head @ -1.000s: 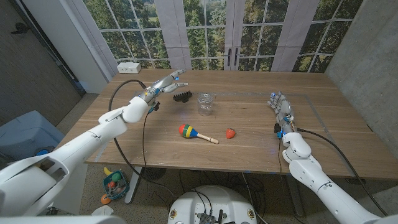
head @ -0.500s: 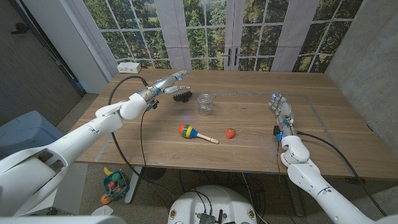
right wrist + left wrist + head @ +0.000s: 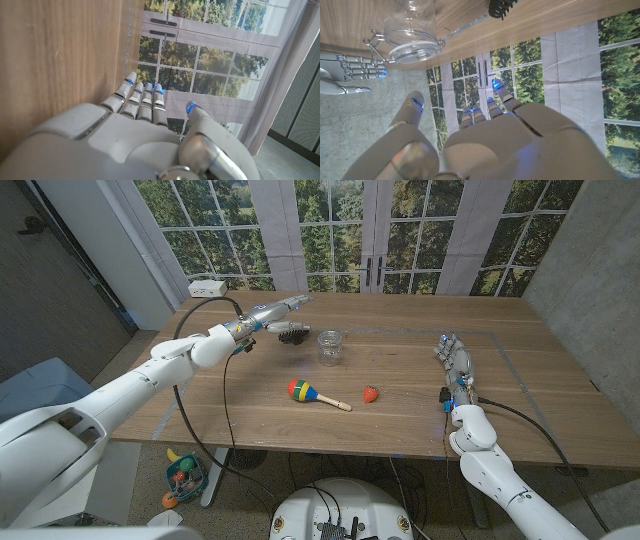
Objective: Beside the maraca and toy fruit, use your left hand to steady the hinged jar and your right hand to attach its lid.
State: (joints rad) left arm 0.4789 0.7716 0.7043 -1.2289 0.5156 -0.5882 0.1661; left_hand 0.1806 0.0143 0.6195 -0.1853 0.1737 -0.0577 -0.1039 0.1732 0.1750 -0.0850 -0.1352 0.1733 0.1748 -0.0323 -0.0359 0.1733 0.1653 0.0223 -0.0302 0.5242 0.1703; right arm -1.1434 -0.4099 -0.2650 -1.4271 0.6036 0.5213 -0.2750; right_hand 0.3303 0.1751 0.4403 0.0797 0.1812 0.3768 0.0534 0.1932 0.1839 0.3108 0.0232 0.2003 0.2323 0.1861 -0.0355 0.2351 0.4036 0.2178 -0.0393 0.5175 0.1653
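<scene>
Hinged glass jar (image 3: 331, 346) stands near the far middle of the wooden table (image 3: 400, 415), its lid on. Nearer the robot lie a maraca (image 3: 304, 392) and a red toy fruit (image 3: 371, 394). Left hand (image 3: 279, 307), fingers spread and holding nothing, hovers beside a black claw hair clip. Right hand (image 3: 456, 360) rests released, well apart at the table's right.
</scene>
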